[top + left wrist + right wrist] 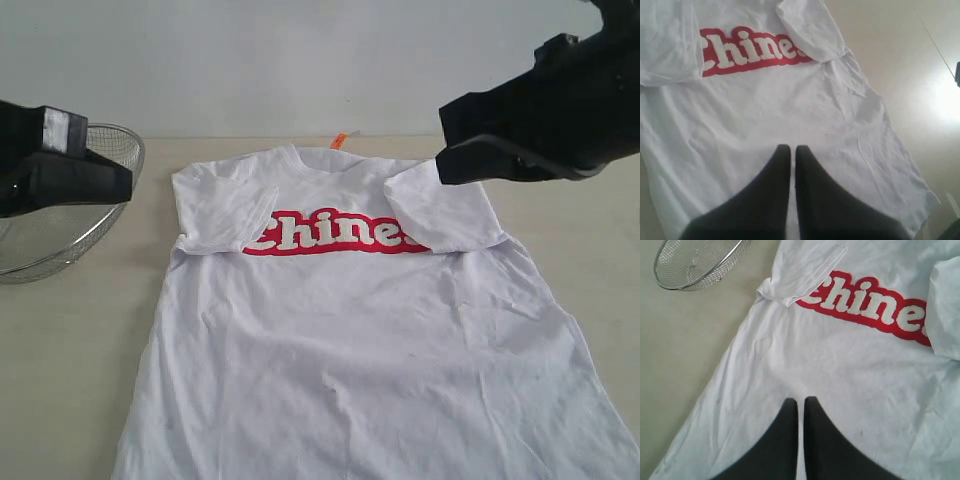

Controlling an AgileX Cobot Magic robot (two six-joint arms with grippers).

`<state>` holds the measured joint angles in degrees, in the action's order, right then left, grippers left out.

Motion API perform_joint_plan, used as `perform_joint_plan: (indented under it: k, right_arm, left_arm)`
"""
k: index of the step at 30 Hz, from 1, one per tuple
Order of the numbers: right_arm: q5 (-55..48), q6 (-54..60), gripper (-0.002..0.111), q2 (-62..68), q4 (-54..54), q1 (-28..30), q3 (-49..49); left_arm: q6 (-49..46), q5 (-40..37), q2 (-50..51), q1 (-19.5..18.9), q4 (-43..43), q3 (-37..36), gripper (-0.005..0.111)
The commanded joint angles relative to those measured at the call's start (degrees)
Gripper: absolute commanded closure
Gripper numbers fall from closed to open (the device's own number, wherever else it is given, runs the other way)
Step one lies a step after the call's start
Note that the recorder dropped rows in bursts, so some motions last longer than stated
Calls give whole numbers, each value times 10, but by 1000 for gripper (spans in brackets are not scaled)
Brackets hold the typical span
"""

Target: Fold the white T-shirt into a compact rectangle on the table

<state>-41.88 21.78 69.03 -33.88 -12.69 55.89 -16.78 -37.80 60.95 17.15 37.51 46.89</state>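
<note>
The white T-shirt (370, 330) lies flat on the table (70, 350), chest up, with red "Chines" lettering (335, 232) and an orange neck tag (339, 140) at the far collar. Both sleeves are folded inward over the chest. My left gripper (792, 148) hovers high above the shirt's lower body (790, 105), jaws shut and holding nothing. Likewise my right gripper (801, 401) hangs above the shirt (850, 370), shut and empty. In the exterior view the two arms show as dark blurred shapes, the left arm (60, 165) and the right arm (540, 115).
A wire mesh basket (60, 235) stands on the table left of the shirt, also seen in the right wrist view as a mesh basket (697, 262). Bare tabletop lies on both sides of the shirt; a pale wall (300, 60) rises behind.
</note>
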Motion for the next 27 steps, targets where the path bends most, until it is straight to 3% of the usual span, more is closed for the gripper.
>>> perform_joint_plan:
  k: [1, 5, 11, 14, 16, 18, 22, 24, 27]
  right_arm:
    - [17, 15, 108, -4, 12, 3, -1]
    - [18, -64, 108, 3, 94, 30, -1]
    - [-64, -21, 108, 47, 49, 157, -4]
    - [-110, -11, 108, 72, 34, 193, -6]
    - [-144, -36, 103, 85, 58, 209, -11]
    - [-156, -46, 90, 88, 71, 219, -33]
    - [-164, -99, 58, 88, 144, 218, -95]
    - [-169, -122, 54, 88, 182, 218, -125]
    - [-177, -138, 57, 87, 201, 218, -148]
  left_arm:
    - [-6, 11, 3, 2, 26, -1, 102]
    - [-9, -29, 13, 2, 27, -3, 102]
    - [-54, -63, 40, 2, -17, -15, 102]
    - [-43, -63, 61, 2, -47, -39, 102]
    - [-33, -72, 81, 2, -55, -57, 102]
    - [-35, -73, 102, 2, -55, -82, 101]
    - [-37, -83, 133, 2, -47, -133, 80]
    - [-36, -101, 139, 2, -22, -151, 62]
    - [-41, -142, 137, 2, 10, -168, 37]
